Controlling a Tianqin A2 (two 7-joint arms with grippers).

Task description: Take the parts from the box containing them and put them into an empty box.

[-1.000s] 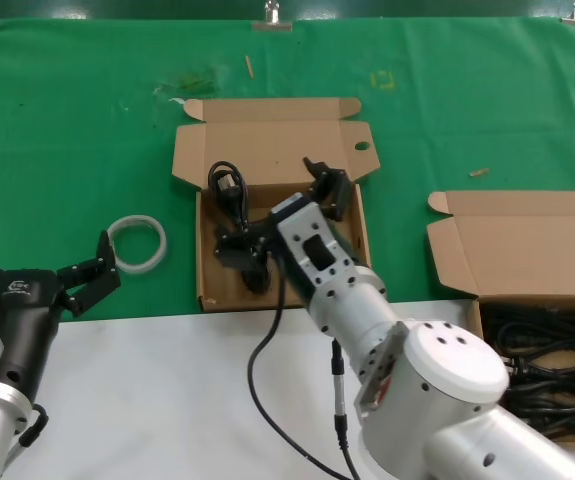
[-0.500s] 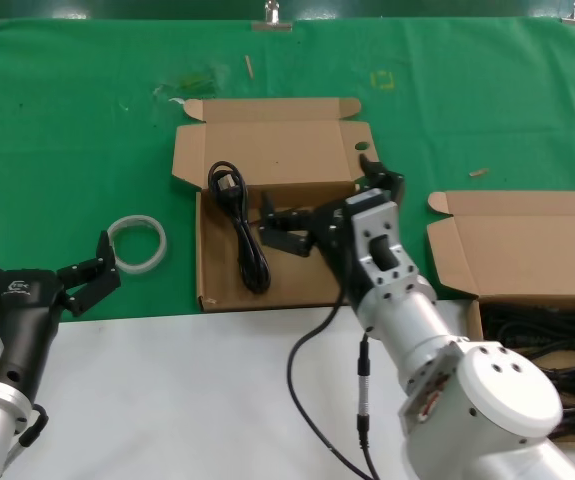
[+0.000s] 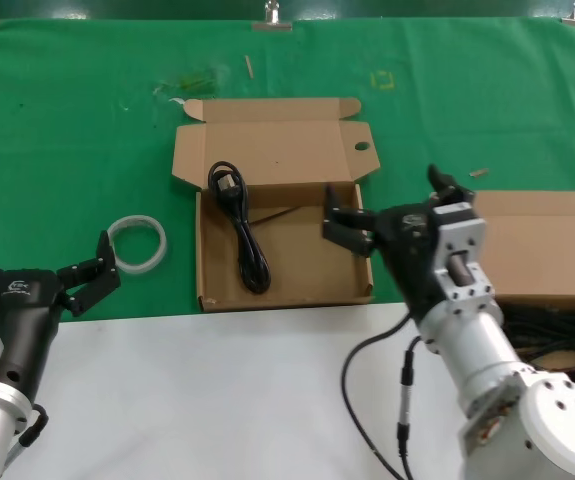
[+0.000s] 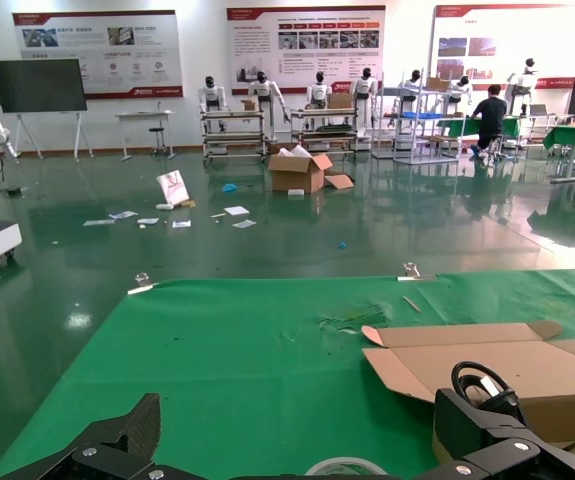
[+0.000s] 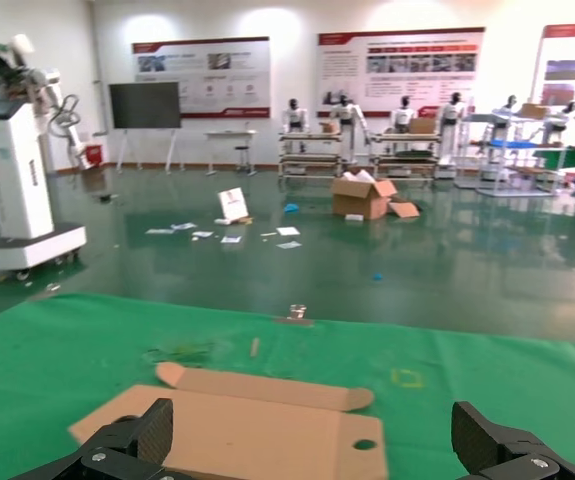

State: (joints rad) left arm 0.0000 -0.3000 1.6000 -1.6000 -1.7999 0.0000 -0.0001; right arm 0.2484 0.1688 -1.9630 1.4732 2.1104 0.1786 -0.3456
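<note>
While the left gripper waits at the table's near left with jaws spread, a white tape ring lies just beside it. One black cord rests inside the holed-flap box. Over that box's right edge hangs the right gripper, jaws spread and holding nothing, beside the second box holding remaining cords.
</note>
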